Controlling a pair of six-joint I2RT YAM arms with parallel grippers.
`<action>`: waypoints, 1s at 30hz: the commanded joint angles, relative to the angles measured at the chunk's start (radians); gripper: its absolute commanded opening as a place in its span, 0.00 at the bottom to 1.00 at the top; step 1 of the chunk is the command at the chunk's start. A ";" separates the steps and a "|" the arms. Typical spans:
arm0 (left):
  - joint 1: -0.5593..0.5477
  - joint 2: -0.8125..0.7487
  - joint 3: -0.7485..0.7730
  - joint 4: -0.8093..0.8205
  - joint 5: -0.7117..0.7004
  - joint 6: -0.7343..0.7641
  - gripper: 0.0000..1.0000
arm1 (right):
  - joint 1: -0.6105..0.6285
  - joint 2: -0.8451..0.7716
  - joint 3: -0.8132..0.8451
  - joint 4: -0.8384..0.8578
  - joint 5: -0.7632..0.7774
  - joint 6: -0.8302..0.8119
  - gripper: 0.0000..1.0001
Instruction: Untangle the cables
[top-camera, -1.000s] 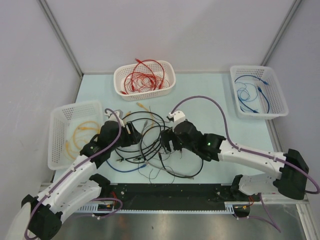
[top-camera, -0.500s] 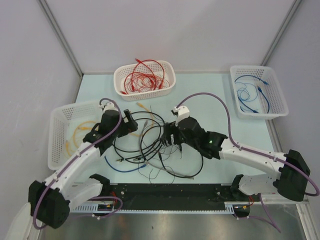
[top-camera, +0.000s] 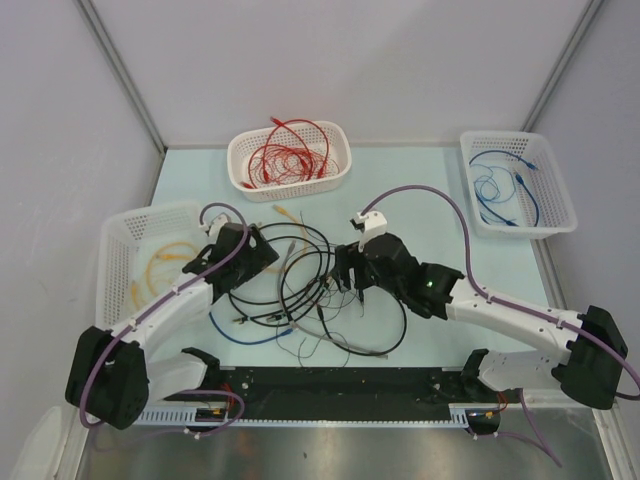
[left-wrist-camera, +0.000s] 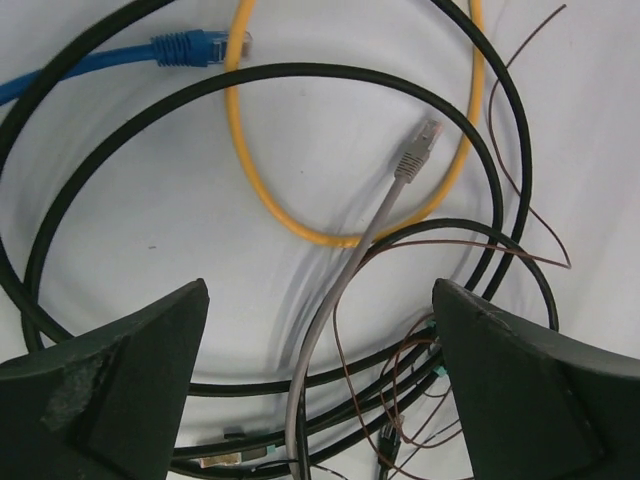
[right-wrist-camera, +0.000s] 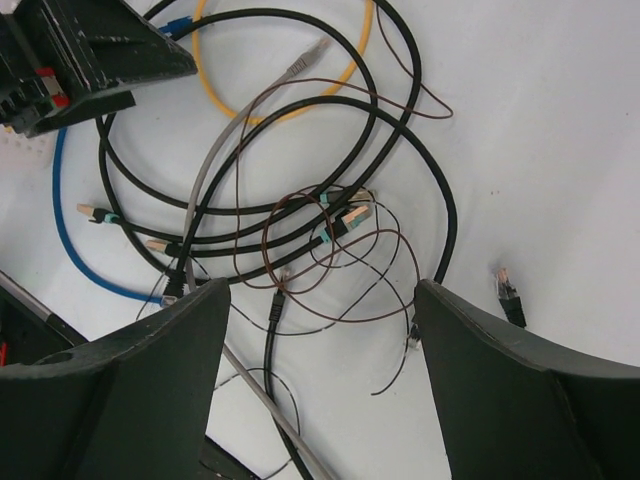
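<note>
A tangle of cables (top-camera: 300, 292) lies mid-table: black loops, a grey cable, a blue cable (top-camera: 245, 338), a yellow cable (top-camera: 285, 213) and thin brown wire. My left gripper (top-camera: 266, 258) is open at the tangle's left edge. In the left wrist view it (left-wrist-camera: 320, 300) hovers above the grey cable (left-wrist-camera: 345, 280), empty, with the yellow loop (left-wrist-camera: 300, 228), the blue plug (left-wrist-camera: 190, 47) and black loops (left-wrist-camera: 250, 75) beyond. My right gripper (top-camera: 346, 284) is open over the tangle's right side. In the right wrist view it (right-wrist-camera: 322, 295) is empty above the brown wire (right-wrist-camera: 330, 255) and black cables (right-wrist-camera: 400, 140).
A white basket of red cables (top-camera: 290, 158) stands at the back. A basket with blue cables (top-camera: 518, 185) is at the back right. A basket with a yellow cable (top-camera: 150, 265) is at the left. A loose black plug (right-wrist-camera: 508, 290) lies right of the tangle.
My left arm has swung its elbow toward the back, and its gripper came lower at the tangle's left edge. My right gripper shifted slightly up and to the right.
</note>
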 joint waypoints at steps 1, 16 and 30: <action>0.004 0.022 0.039 -0.013 -0.083 -0.057 1.00 | -0.011 -0.013 -0.005 -0.010 0.018 -0.006 0.79; 0.018 0.307 0.140 -0.028 -0.079 -0.252 0.65 | -0.038 -0.033 -0.043 -0.037 0.038 0.007 0.81; 0.052 0.493 0.252 -0.140 -0.129 -0.352 0.38 | -0.081 -0.042 -0.075 -0.034 0.010 0.004 0.81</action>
